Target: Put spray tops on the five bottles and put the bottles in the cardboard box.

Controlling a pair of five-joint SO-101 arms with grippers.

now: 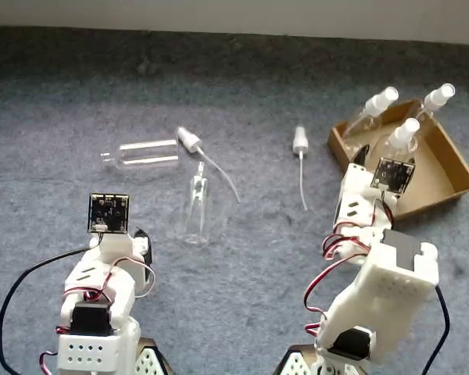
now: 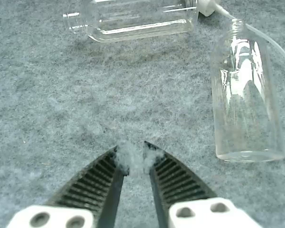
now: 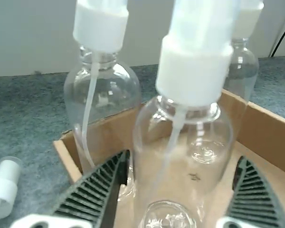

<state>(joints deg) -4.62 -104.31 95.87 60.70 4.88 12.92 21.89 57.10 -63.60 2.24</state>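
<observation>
Grey felt worktop point(image 1: 242, 70): three bottles boxed, two left to cap.
High view: the cardboard box point(image 1: 445, 172) sits far right with three capped bottles standing in it. The far bare bottle point(image 1: 144, 152) and the near bare bottle point(image 1: 197, 207) lie left of centre, the left spray top point(image 1: 189, 139) just beside them and the right spray top point(image 1: 300, 141) nearer the box. Left wrist view: my left pincer point(image 2: 132, 160) is nearly closed on nothing, low over the felt, with both bare bottles ahead. Right wrist view: my right pincer point(image 3: 183, 159) stands wide, one jaw either side of the nearest capped bottle point(image 3: 180, 142); I cannot see firm contact. I'd keep it wide and draw straight up and back, so neither jaw clips this bottle or its neighbours.
</observation>
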